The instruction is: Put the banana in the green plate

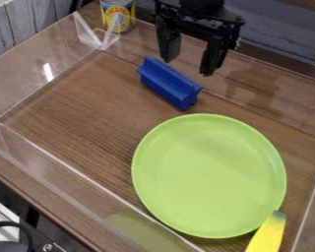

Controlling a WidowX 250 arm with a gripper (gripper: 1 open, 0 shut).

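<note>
The green plate (209, 175) is a large round lime-green dish lying on the wooden table, right of centre toward the front. The banana (268, 236) shows as a small bright-yellow shape at the bottom right, just off the plate's front rim and partly cut by the frame edge. My gripper (188, 57) hangs at the back of the table, pointing down, its two black fingers spread apart and open with nothing between them. It stands well behind the plate and far from the banana.
A blue rectangular block (169, 83) lies on the table just in front of and left of the gripper. A yellow-labelled can (115, 14) stands at the back left. Clear plastic walls (42, 69) fence the table's left and front sides.
</note>
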